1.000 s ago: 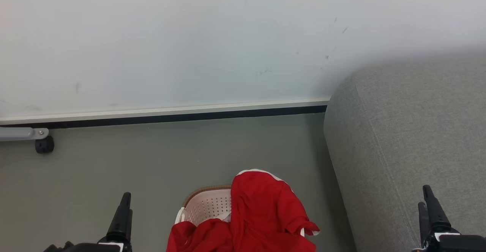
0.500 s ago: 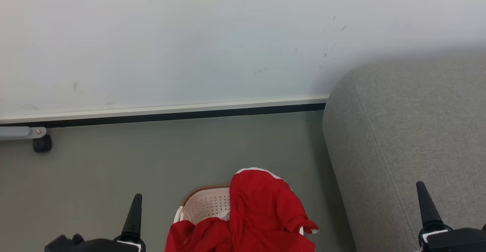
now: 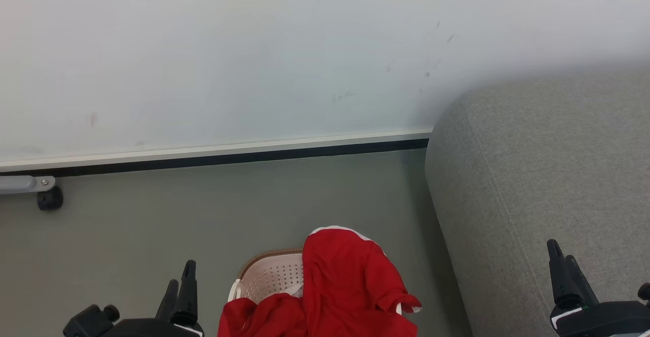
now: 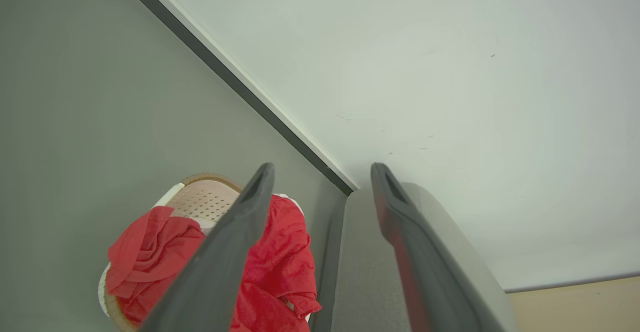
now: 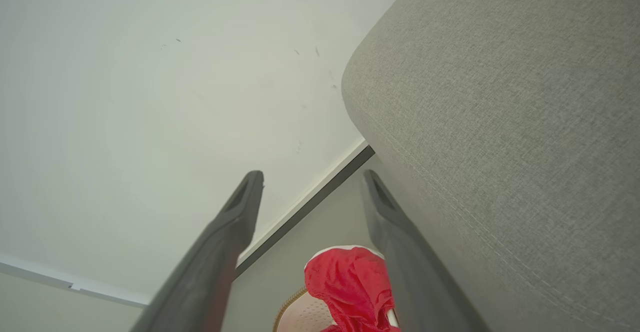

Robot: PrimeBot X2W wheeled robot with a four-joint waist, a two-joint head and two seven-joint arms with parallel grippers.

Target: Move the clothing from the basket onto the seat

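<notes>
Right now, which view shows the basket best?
The left wrist view: the basket shows almost whole under the clothing. The head view cuts off its near half; the right wrist view catches one corner.

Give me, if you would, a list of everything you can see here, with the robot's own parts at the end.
clothing: one, red with white trim, heaped in the basket and spilling over its rim on the seat's side
basket: one, cream-white with a brown rim, on the floor beside the seat
seat: one, grey fabric, right of the head view
floor: one, grey-green, under the basket
wall: one, pale, with faint scuffs, behind the floor
skirting strip: one, black under a pale edge, at the wall's foot
caster wheel: one, black, far left on the floor
bracket: one, grey metal, above the wheel
left claw: one, dark, open, lower left
right claw: one, dark, open, lower right
</notes>
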